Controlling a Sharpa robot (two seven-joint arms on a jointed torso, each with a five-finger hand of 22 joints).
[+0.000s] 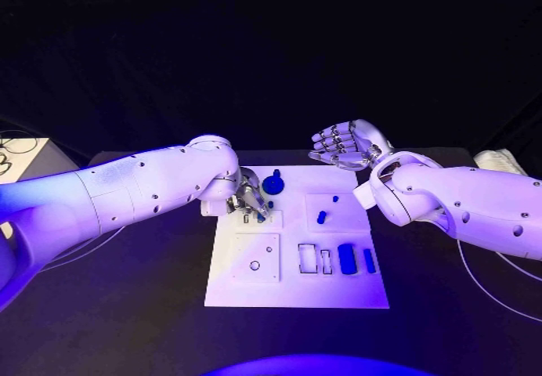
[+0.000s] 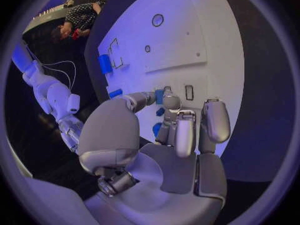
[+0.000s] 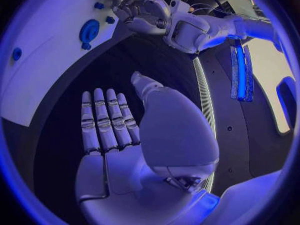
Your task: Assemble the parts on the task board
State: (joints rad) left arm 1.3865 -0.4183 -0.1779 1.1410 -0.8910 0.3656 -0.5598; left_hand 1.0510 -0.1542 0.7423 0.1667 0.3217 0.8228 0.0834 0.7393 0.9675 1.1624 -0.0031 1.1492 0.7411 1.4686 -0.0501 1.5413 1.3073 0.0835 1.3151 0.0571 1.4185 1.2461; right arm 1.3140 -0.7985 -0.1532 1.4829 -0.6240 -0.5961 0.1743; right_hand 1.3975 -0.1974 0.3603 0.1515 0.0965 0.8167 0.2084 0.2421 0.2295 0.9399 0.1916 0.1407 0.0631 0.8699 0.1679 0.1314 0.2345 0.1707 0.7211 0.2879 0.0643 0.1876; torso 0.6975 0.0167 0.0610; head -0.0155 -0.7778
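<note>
1. Working at the far left part of the flat white rectangular task board [image 1: 296, 294], the left hand [image 1: 247, 200] has its fingertips [image 2: 170, 103] drawn together around a small blue plastic piece [image 2: 160, 96]; whether it is actually gripped, I cannot tell.
2. The piece looks light, rigid and smooth, best pinched by its sides.
3. The right hand [image 1: 348, 145] hovers beyond the board, fingers [image 3: 103, 122] straight, side by side, empty.
4. The board's surface holds a round blue knob [image 1: 272, 185] and two flat-lying blue blocks [image 1: 348, 259].
</note>
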